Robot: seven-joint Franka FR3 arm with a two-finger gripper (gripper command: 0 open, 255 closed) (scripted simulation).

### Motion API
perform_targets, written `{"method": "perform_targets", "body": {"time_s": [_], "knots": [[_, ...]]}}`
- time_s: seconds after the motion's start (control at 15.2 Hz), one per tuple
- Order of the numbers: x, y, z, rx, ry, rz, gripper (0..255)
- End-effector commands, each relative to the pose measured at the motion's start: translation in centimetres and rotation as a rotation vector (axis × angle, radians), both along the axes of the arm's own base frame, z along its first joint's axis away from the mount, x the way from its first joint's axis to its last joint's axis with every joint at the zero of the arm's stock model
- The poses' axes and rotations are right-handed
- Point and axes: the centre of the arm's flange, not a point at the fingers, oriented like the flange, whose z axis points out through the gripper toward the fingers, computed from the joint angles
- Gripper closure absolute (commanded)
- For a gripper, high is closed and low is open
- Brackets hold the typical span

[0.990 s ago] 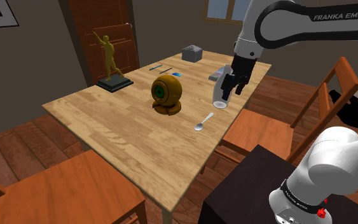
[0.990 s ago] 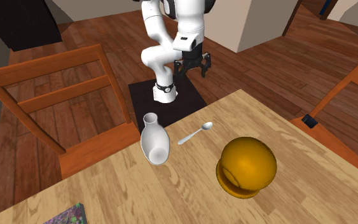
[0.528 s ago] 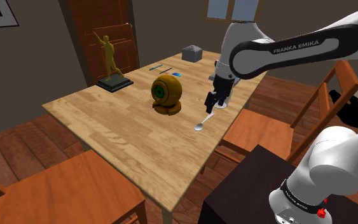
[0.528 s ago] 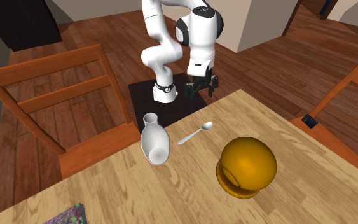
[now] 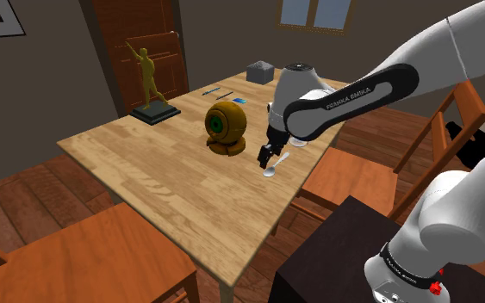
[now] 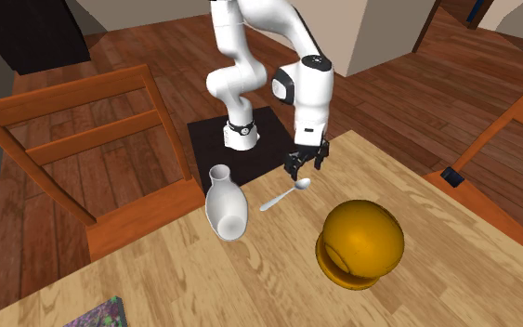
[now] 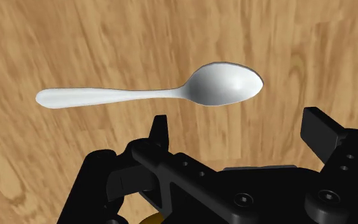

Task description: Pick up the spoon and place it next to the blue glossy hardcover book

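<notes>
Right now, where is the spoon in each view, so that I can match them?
Shoulder view: the spoon lies near the right edge of the table, below the open jaws, right of the orange round ornament.
Second exterior view: the spoon lies near the table's far edge, between the white vase and the ornament.
Wrist view: the spoon lies on the wood just ahead of the jaws.
Shared landmark: the jaws, beside the spoon's bowl.

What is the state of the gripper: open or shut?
Open. In the wrist view the gripper has its black fingers well apart, and the spoon lies flat on the table, untouched.
</notes>
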Motion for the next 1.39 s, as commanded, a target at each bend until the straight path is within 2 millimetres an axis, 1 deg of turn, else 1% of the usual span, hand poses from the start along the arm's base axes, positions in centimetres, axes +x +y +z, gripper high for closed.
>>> {"method": "perform_targets", "body": {"time_s": [0.0,0.4,0.46,0.99,1.06,1.32], "knots": [[0.8,0.5,-1.3,-0.007,-0.012,0.017,0],[1.3,0.5,-4.4,-0.007,-0.012,0.017,0],[1.4,0.5,-5.2,-0.007,-0.012,0.017,0],[1.4,0.5,-5.2,-0.007,-0.011,0.017,0],[1.4,0.5,-5.2,-0.007,-0.011,0.017,255],[1.4,0.5,-5.2,-0.007,-0.011,0.017,255]]}}
